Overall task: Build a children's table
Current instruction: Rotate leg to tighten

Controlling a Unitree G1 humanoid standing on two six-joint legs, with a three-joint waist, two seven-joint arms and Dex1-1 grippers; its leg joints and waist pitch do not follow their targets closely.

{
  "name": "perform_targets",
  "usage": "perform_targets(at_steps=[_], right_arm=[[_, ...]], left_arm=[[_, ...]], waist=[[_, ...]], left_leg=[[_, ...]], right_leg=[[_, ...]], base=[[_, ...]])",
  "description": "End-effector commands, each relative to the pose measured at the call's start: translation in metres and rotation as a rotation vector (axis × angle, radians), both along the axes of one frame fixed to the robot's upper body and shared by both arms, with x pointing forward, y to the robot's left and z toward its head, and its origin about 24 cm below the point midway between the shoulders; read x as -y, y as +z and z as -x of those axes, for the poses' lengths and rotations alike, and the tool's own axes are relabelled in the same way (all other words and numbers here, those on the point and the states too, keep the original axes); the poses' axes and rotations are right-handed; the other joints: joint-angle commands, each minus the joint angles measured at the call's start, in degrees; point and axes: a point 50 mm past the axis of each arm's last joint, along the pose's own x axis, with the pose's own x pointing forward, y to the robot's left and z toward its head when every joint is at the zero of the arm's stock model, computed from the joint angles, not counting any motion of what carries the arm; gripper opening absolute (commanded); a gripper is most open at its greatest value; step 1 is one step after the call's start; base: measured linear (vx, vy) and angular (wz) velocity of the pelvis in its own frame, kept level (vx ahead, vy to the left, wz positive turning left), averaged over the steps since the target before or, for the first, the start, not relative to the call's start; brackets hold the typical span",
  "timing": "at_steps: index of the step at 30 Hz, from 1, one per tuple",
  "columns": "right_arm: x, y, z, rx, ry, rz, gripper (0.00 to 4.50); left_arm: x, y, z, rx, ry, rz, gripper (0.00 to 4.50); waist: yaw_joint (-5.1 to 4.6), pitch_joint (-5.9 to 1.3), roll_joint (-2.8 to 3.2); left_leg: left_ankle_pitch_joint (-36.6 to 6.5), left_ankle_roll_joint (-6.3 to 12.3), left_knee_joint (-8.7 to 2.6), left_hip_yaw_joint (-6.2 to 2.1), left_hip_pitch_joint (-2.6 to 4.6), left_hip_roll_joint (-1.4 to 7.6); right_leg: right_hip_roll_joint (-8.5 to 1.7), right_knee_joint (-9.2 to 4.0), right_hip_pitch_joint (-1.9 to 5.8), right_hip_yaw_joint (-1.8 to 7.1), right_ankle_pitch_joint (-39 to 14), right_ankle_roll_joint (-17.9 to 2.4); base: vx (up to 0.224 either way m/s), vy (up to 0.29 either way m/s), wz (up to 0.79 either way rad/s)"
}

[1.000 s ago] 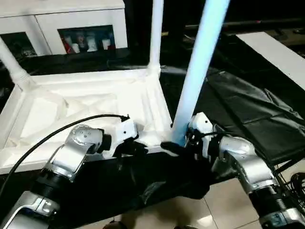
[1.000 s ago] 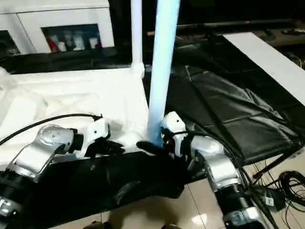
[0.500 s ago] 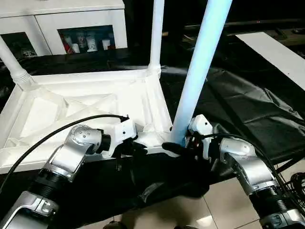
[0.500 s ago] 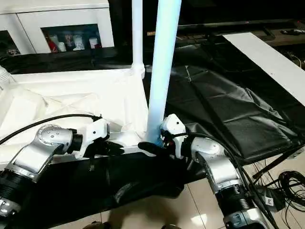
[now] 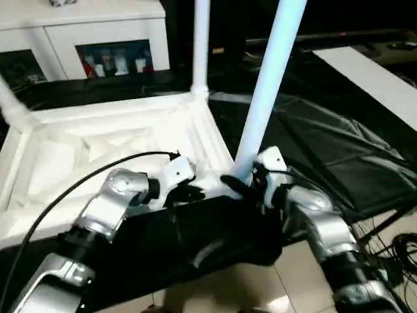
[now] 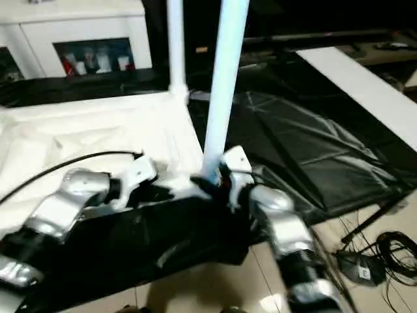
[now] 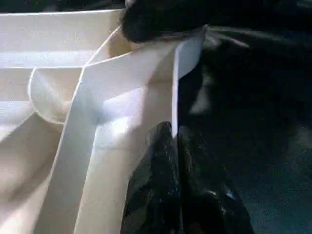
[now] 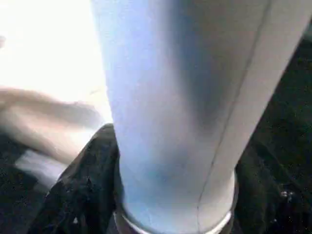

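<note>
Presently, upturned tabletop (image 5: pixel 111 140) on black sheeting (image 5: pixel 326 150): far-corner leg (image 5: pixel 199 45) seated, near-corner leg (image 5: pixel 266 91) upright with right gripper (image 5: pixel 242 186) pinching its base, left gripper (image 7: pixel 173 195) clamped on the tabletop's rim; remaining legs undeterminable.

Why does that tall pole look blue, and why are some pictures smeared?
Head views: the leg is lit bluish along its length, and the forearms smear, so the camera or arms were moving. Right wrist view: the leg is soft, half in shadow. Left wrist view: the tabletop glares pale.
</note>
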Motion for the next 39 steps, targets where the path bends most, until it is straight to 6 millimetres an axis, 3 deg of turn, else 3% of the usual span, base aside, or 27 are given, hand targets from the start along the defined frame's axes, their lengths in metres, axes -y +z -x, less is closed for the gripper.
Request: perform_targets(at_steps=[1, 2, 6, 10, 12, 13, 16, 18, 20, 23, 28, 33, 39], right_arm=[[0.002, -0.022, 0.004, -0.094, -0.094, 0.043, 2.67], [0.0, -0.022, 0.002, -0.092, -0.116, 0.05, 2.67], [-0.017, -0.02, -0.006, -0.077, -0.215, 0.092, 2.67], [-0.023, -0.017, -0.007, -0.068, -0.175, 0.009, 2.67], [-0.024, -0.011, -0.006, -0.034, -0.123, -0.055, 2.67], [-0.023, -0.007, -0.006, -0.009, -0.104, -0.075, 3.23], [-0.019, 0.001, -0.006, 0.061, -0.048, -0.082, 3.37], [-0.013, 0.006, -0.006, 0.087, 0.003, -0.09, 3.63], [-0.006, 0.009, -0.001, 0.093, 0.1, -0.07, 3.81], [0.006, 0.008, 0.01, 0.106, 0.258, 0.025, 3.83], [0.027, 0.008, 0.019, 0.124, 0.382, 0.107, 3.83], [0.035, 0.014, 0.022, 0.13, 0.441, 0.096, 3.83], [0.04, 0.016, 0.029, 0.107, 0.53, 0.094, 3.83]], left_arm=[[0.006, -0.014, -0.001, -0.029, 0.103, -0.011, 0.0], [0.009, -0.014, -0.003, -0.024, 0.127, -0.009, 0.0], [0.031, -0.013, -0.013, 0.012, 0.239, -0.001, 0.0], [0.036, -0.01, -0.012, 0.041, 0.187, 0.006, 0.0], [0.034, -0.009, -0.01, 0.047, 0.155, 0.004, 0.0], [0.033, -0.008, -0.009, 0.054, 0.132, 0.006, 0.0], [0.026, -0.008, -0.007, 0.049, 0.106, -0.004, 0.0], [0.02, -0.008, -0.006, 0.048, 0.078, -0.006, 0.0], [0.014, -0.007, -0.002, 0.047, 0.029, -0.005, 0.0], [0.005, -0.007, 0.007, 0.022, -0.062, 0.007, 0.0], [-0.006, -0.007, 0.021, -0.012, -0.2, 0.028, 0.0], [-0.014, -0.008, 0.029, -0.036, -0.267, 0.028, 0.0], [-0.024, -0.006, 0.034, -0.054, -0.285, 0.038, 0.0]], waist=[[-0.07, -2.65, 0.18], [0.12, -2.67, 0.1], [0.14, -2.82, 0.03], [0.3, -3.13, -0.06], [0.38, -3.14, -0.02], [0.38, -3.11, 0.05], [0.47, -3.18, -0.05], [0.39, -3.2, -0.15], [0.48, -3.28, -0.11], [0.73, -3.38, 0.13], [0.75, -3.52, 0.21], [0.74, -3.7, 0.37], [1.14, -3.3, 0.36]], left_leg=[[-23.23, -3.03, -4.26, -1.61, 1.39, 1.73], [-23.82, -2.38, -4.33, -1.67, 1.34, 1.76], [-24.54, -1.62, -4.23, -1.5, 1.68, 1.61], [-21.68, 0.13, -4.58, -1.54, 0.74, 1.74], [-21.51, 0.51, -4.54, -1.47, 0.77, 1.79], [-21.34, 0.83, -4.55, -1.44, 0.68, 1.82], [-19.83, 1.83, -4.38, -1.16, 0.62, 1.84], [-18.9, 2.06, -4.42, -1.32, 0.08, 1.68], [-16.61, 2.89, -4.27, -1.16, 0.01, 1.8], [-14.39, 3.61, -4.08, -0.98, 0.06, 1.95], [-11.16, 4.0, -3.8, -0.86, 0.0, 2.08], [-9.09, 5.78, -3.44, -0.6, 0.33, 2.17], [-12.9, 4.11, -3.84, -0.61, 0.52, 2.34]], right_leg=[[-2.9, -6.08, 0.98, 1.94, -28.12, -8.3], [-2.9, -6.29, 1.0, 1.9, -28.16, -7.56], [-2.74, -6.5, 0.52, 1.93, -26.69, -7.72], [-2.75, -6.07, 1.39, 1.85, -21.12, -7.98], [-2.76, -6.01, 1.34, 1.9, -20.18, -8.27], [-2.83, -5.97, 1.41, 1.92, -19.54, -8.72], [-2.79, -5.86, 1.46, 2.0, -17.96, -9.66], [-2.94, -5.8, 1.93, 1.85, -18.76, -9.45], [-2.88, -5.7, 1.95, 1.86, -16.77, -9.76], [-2.87, -5.4, 2.11, 1.82, -14.04, -10.8], [-2.47, -4.59, 2.36, 1.69, -8.04, -13.0], [-2.34, -3.88, 2.42, 1.75, -1.53, -15.68], [-2.57, -4.54, 2.26, 1.82, -8.78, -14.68]], base=[[0.0, 0.0, 0.0], [0.0, 0.0, 0.0], [0.0, 0.0, 0.0], [0.0, 0.0, 0.0], [0.0, 0.0, 0.0], [0.0, 0.0, 0.0], [0.0, 0.0, 0.0], [0.0, 0.0, 0.0], [0.0, 0.0, 0.0], [0.0, 0.0, 0.0], [0.0, 0.0, 0.0], [0.0, 0.0, 0.0], [0.0, 0.0, 0.0]])
